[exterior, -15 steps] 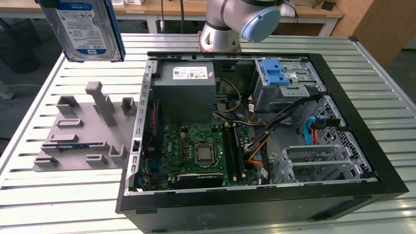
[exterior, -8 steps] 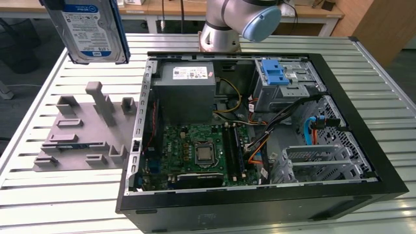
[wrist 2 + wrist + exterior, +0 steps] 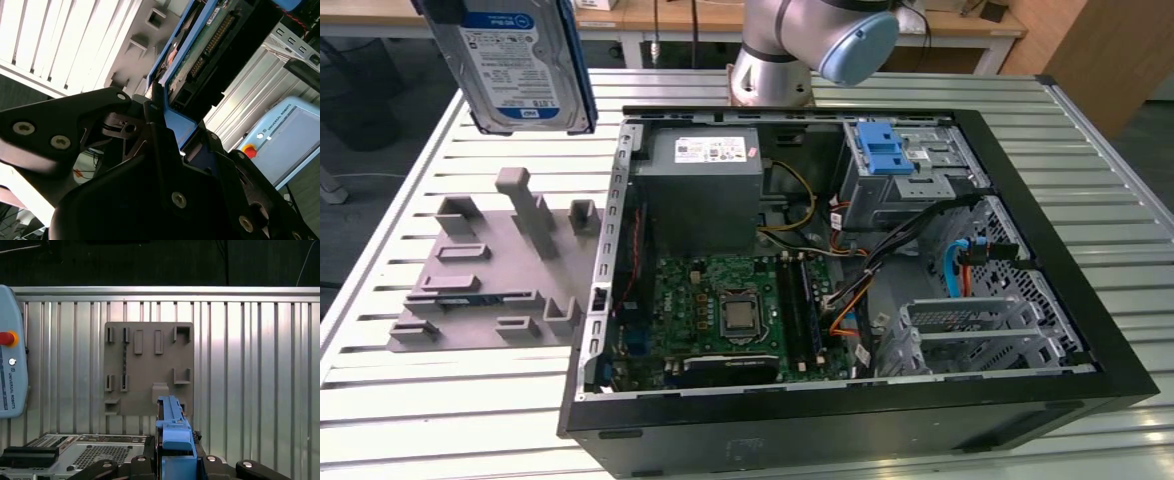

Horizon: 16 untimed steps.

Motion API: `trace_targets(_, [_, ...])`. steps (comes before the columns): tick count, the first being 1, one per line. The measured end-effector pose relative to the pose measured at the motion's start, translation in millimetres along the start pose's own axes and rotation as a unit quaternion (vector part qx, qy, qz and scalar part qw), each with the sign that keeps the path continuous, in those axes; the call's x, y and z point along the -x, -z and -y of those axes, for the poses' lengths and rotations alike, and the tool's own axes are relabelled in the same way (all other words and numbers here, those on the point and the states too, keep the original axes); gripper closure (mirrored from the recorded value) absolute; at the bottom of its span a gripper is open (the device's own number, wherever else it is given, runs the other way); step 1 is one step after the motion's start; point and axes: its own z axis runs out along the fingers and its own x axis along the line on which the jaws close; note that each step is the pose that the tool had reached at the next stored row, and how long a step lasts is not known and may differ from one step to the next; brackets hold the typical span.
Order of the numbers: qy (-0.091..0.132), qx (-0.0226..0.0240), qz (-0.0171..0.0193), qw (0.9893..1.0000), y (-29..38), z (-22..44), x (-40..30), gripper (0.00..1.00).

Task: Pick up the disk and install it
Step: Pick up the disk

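The disk (image 3: 520,65) was found clear of the table, hanging upright at the exterior view's upper left. Its white-and-blue label faced the camera and its blue bracket ran down both long edges. It was above and apart from the grey fixture plate (image 3: 494,270), and outside the open computer case (image 3: 854,420), beyond the case wall on the exterior view's left.

In the second wrist view the disk (image 3: 200,47) showed its green circuit-board face and connector row. In the first wrist view it (image 3: 174,432) was seen edge-on, blue bracket uppermost.

The gripper (image 3: 165,107) was clamped on the disk at its bracket, with a black finger against each face. The first wrist view showed the same hold (image 3: 175,455).

The fixture plate (image 3: 149,367) lay flat on the slatted metal table (image 3: 454,400). Inside the case were noted:
- a grey power-supply box (image 3: 707,190)
- a ribbed blue latch (image 3: 887,148) on the drive cage
- the green motherboard (image 3: 720,310)

The arm's base (image 3: 774,70) stood behind the case. A pendant (image 3: 10,370) with a red button lay on the table.
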Motion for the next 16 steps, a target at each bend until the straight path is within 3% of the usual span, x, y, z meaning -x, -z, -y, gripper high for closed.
trace_targets(16, [0.0,0.0,0.0,1.0,0.0,16.9,-3.0,0.64])
